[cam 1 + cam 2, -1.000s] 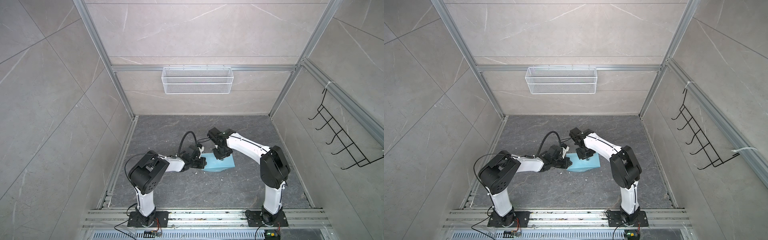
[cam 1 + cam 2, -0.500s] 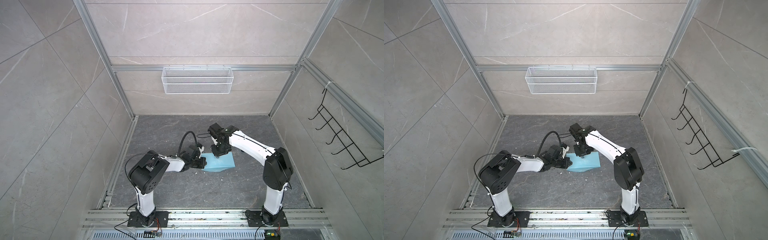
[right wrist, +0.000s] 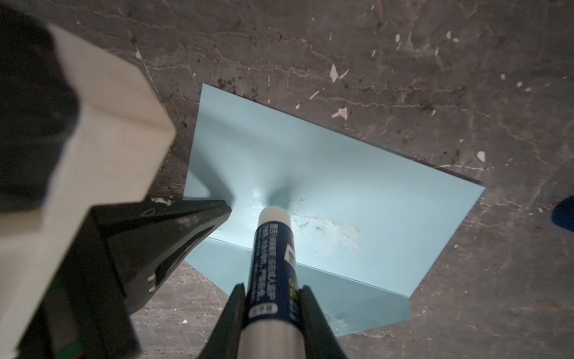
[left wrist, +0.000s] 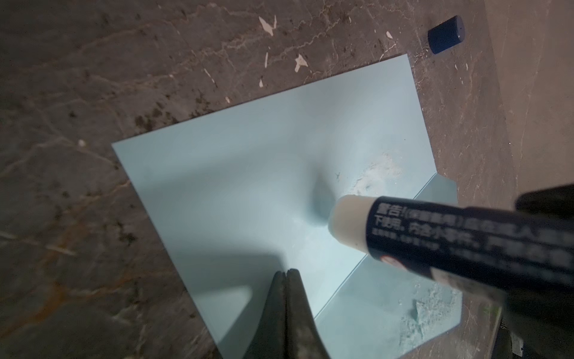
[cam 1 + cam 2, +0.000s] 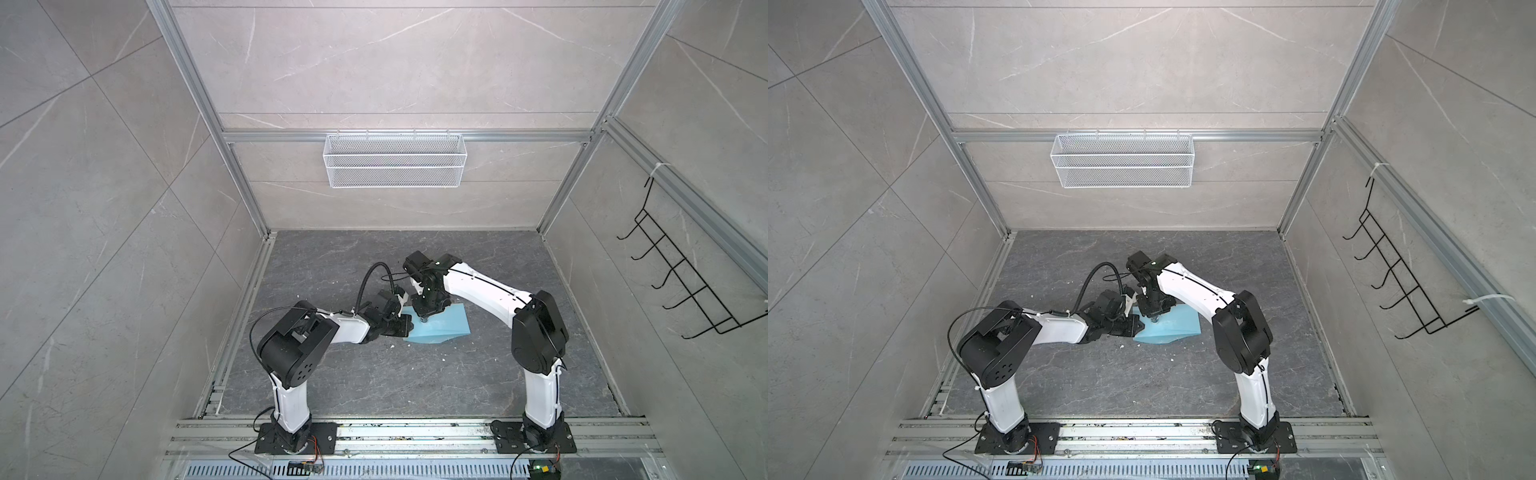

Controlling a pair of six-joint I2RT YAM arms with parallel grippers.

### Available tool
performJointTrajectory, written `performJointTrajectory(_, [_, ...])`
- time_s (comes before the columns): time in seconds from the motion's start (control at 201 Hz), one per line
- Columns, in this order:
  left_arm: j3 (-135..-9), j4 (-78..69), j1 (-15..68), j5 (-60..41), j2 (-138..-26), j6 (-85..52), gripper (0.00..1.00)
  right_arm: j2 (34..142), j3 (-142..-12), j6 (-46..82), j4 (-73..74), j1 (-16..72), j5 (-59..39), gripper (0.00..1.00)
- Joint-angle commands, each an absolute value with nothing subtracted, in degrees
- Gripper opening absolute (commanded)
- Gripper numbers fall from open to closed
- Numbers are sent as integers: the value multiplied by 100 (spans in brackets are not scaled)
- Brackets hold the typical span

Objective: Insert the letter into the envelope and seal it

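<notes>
Light blue paper envelope (image 3: 357, 174) lies on grey stone table (image 3: 403, 46), clenched empty left gripper (image 4: 285, 276) at its edge; right gripper (image 3: 271, 290) grasps dark blue glue stick (image 3: 273, 248) touching its face.

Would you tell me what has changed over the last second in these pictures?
The right gripper, shut on the glue stick, drew its tip leftward across the envelope toward the left gripper. The left gripper stayed shut at the envelope's left end, and the envelope stayed put.
</notes>
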State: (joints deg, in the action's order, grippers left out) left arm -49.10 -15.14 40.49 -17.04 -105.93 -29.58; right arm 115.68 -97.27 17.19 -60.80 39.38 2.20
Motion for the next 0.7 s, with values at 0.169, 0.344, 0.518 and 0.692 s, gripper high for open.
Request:
performJointTrajectory(0.169, [-4869, -1160, 4052, -1608, -10837, -2950, 0, 11766, -9966, 1758, -6445, 3985, 521, 0])
performJointTrajectory(0.344, [-4887, -1151, 4054, -1615, -10854, -2944, 0, 11839, -9984, 1697, -6620, 3984, 757, 0])
performJointTrajectory(0.518, [-4887, -1150, 4053, -1613, -10872, -2942, 0, 11845, -9945, 1635, -6715, 3985, 953, 0])
performJointTrajectory(0.692, [-4878, -1135, 4052, -1608, -10864, -2934, 0, 11839, -9841, 1591, -6750, 3972, 1147, 0])
